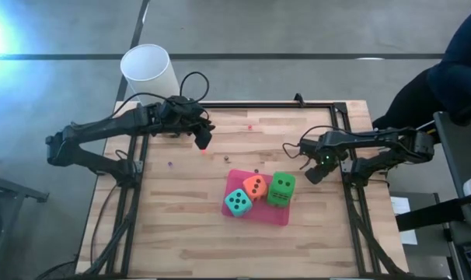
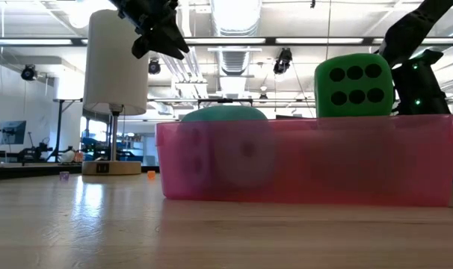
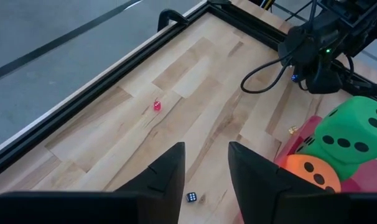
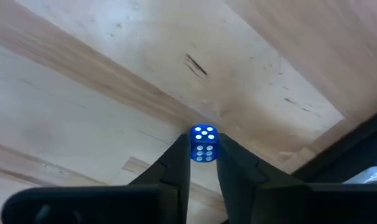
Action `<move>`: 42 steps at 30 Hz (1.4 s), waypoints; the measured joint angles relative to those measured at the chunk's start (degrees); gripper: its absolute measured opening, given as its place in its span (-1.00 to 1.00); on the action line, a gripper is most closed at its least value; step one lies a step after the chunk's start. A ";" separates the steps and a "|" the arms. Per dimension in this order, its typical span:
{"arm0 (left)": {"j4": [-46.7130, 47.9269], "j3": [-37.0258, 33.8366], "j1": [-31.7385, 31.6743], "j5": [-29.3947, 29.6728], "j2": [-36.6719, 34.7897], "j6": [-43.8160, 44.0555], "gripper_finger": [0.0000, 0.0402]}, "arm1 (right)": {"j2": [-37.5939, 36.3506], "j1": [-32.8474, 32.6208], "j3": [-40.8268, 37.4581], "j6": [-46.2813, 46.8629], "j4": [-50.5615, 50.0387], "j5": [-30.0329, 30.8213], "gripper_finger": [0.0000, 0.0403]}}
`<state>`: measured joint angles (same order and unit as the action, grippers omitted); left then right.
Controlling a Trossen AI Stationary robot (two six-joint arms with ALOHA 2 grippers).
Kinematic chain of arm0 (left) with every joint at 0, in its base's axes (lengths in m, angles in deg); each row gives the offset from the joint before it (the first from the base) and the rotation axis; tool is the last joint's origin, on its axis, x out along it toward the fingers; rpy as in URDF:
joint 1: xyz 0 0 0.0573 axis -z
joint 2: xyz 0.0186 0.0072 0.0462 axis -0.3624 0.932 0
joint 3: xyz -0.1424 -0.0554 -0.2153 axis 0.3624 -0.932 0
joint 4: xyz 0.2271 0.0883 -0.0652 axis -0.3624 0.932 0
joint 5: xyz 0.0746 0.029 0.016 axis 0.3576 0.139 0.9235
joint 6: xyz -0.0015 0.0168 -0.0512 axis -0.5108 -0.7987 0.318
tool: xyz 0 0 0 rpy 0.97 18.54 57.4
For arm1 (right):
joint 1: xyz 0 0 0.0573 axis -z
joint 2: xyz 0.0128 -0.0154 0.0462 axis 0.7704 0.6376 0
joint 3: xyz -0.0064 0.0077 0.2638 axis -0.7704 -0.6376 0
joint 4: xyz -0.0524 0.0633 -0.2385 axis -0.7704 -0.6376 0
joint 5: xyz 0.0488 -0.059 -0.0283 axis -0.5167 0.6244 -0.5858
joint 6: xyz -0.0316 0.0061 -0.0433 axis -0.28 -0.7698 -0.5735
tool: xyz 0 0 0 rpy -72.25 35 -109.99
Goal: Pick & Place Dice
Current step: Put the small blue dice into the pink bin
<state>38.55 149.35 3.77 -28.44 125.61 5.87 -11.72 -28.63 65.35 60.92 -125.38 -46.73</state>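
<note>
Dice: three large dice [image 1: 258, 190]; right fingers [image 4: 204, 163] pinch one tiny blue die [image 4: 204, 144]; left fingers [image 3: 207, 171] parted, empty.

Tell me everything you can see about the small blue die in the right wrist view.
The small blue die is a tiny glossy cube, plastic by its look, with white pips: five on one visible face, six on another. It sits between the tips of the right gripper, whose dark fingers press its two sides, above the light wooden table.
</note>
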 joint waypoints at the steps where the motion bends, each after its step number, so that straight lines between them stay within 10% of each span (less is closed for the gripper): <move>1: 0.00 0.00 -0.02 0.00 0.00 -0.01 -0.36 | 0.00 0.00 0.00 0.01 0.00 0.08 -0.75; 21: 0.04 0.00 -0.01 0.00 -0.01 -0.17 -0.35 | -8.03 0.11 6.97 4.59 -0.10 3.03 -0.72; 42: 0.22 0.00 -0.01 0.00 0.00 -1.49 -0.35 | -10.60 -0.49 33.40 -2.13 -4.58 6.36 -0.72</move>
<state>38.76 149.35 3.75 -28.44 125.61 4.38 -22.32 -29.12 98.74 58.79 -129.96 -40.37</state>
